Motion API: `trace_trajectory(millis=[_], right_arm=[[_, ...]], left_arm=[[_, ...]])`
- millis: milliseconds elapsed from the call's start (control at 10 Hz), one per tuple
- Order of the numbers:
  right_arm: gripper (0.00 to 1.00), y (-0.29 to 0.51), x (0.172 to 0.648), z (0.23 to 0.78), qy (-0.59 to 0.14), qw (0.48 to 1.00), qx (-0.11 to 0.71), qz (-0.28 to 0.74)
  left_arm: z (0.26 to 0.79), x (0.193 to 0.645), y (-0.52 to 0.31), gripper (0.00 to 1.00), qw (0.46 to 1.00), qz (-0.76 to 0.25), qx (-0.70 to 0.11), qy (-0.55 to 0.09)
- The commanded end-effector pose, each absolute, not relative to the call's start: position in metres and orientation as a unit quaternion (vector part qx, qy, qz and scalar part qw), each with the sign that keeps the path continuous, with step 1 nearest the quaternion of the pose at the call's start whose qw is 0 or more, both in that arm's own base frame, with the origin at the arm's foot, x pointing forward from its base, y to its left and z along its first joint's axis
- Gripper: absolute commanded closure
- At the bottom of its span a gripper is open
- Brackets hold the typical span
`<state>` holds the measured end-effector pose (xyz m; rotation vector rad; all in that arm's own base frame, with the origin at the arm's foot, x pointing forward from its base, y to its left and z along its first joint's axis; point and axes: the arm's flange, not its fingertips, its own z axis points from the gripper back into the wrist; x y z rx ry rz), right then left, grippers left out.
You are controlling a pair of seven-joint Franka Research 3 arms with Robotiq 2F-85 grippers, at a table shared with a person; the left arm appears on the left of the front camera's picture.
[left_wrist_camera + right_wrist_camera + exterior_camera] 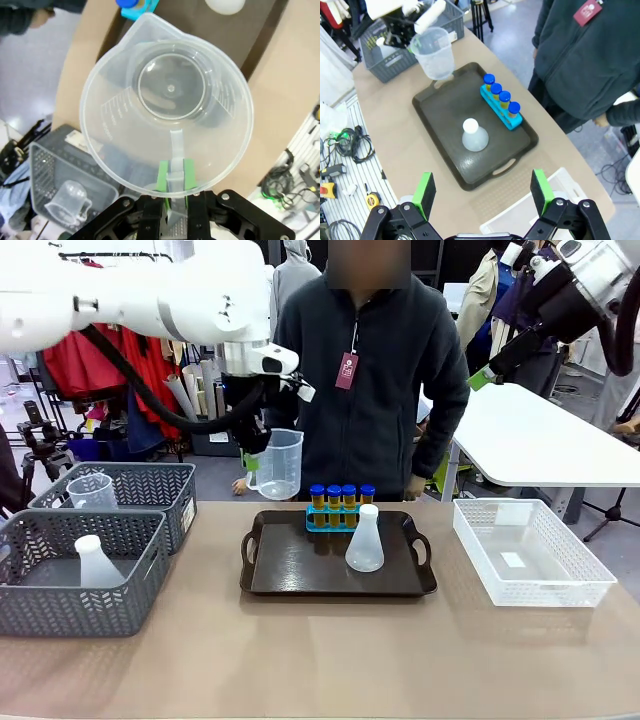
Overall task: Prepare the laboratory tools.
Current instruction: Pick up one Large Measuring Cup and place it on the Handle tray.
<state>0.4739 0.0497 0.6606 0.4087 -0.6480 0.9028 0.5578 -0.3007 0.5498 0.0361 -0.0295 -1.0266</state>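
I had the left gripper point(172, 187) clamped on the handle of a clear plastic measuring beaker point(279, 463), held in the air above the black handled tray's point(290, 585) far left corner, apparently on its way to join the tools there. My right gripper point(483, 192) hung high over the table's right side, jaws wide and holding nothing, well apart from the work.

Four amber-yellow tubes with blue caps point(341, 499) stood upright in one small blue rack point(335, 518) along the tray's far edge, which kept them steady and left the middle free. One translucent white conical flask point(364, 540) stood just in front of them, right of centre.

Two grey mesh baskets point(60, 575) sat at the table's left edge: the nearer held a second white flask point(95, 563), the farther a second clear beaker point(91, 489), both seemingly waiting their turn. One white slatted basket point(530, 555) lay at the right edge, nothing in it.
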Motion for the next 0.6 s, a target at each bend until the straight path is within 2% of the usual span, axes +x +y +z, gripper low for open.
trace_trajectory(millis=[0,500], right_arm=[[0.0,0.05,0.473,0.662,-0.307,0.828,0.193,0.428],[0.0,0.05,0.473,0.662,-0.307,0.828,0.193,0.428]], left_arm=[[0.537,0.56,-0.313,1.0,0.862,-0.505,0.04,-0.028],[0.492,0.573,-0.34,1.0,0.836,-0.547,0.026,0.017]])
